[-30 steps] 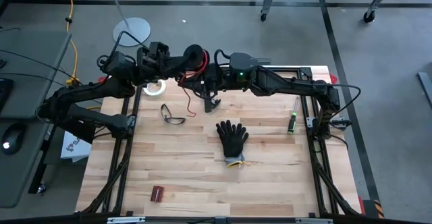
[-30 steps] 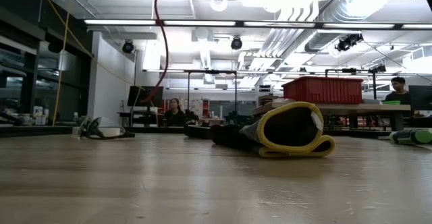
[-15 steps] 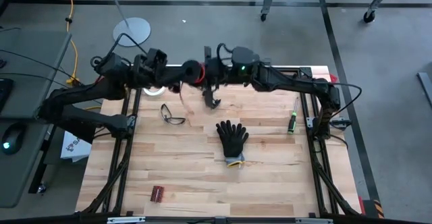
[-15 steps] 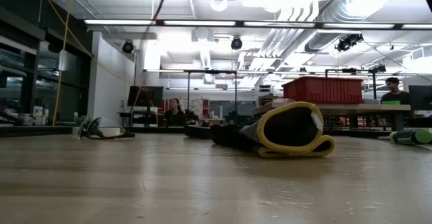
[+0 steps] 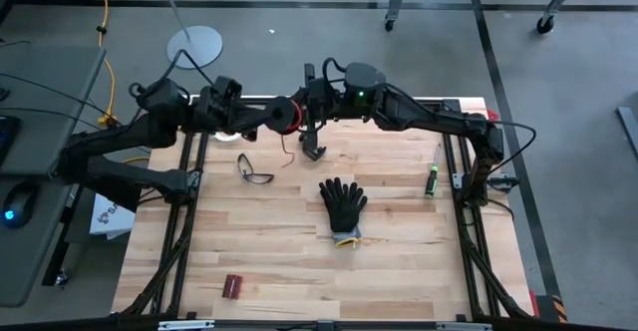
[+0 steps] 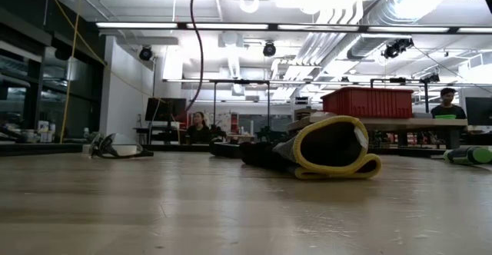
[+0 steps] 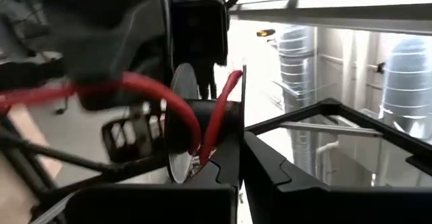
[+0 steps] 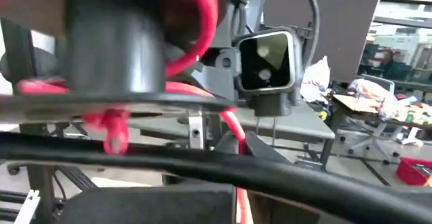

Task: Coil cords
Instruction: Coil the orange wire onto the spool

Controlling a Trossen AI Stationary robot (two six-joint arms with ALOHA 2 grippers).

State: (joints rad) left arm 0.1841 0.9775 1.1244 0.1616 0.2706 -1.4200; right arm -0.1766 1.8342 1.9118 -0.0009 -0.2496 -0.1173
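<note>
A small black round spool [image 5: 288, 115] with a thin red cord [image 7: 177, 108] wound on it is held in the air above the far middle of the table. My left gripper [image 5: 271, 116] reaches it from the left and is shut on it. My right gripper [image 5: 311, 100] is close on the spool's right side, shut on the cord. A free length of red cord hangs below the spool [image 5: 283, 150]; it also shows in the low view [image 6: 199, 48]. My left gripper pinches the rim of one thin flange of the spool [image 7: 242, 109] between its two fingers, coming level from the table's left. The spool is lifted clear of the table, its axis roughly upright, with the red cord around its hub [image 7: 216, 119]. My right gripper has the red cord [image 8: 237, 150] running between its two fingers close beside the spool, coming from the table's right. The spool fills the upper left of the right wrist view and leaves the cord at the fingertips in sight. The cord leads from the fingers up onto the spool.
On the table lie safety glasses [image 5: 255, 170], a black glove with a yellow cuff [image 5: 344, 203], a green-handled screwdriver [image 5: 432, 177], a white tape ring [image 5: 231, 129], a small black piece [image 5: 315, 153] and a small reddish object [image 5: 233, 286] near the front left.
My right gripper has gone from the near side of the spool toward the table's far edge, carrying the red cord around the spool. The spool in my left gripper has shifted a little toward the near edge. The hanging cord has swung sideways.
</note>
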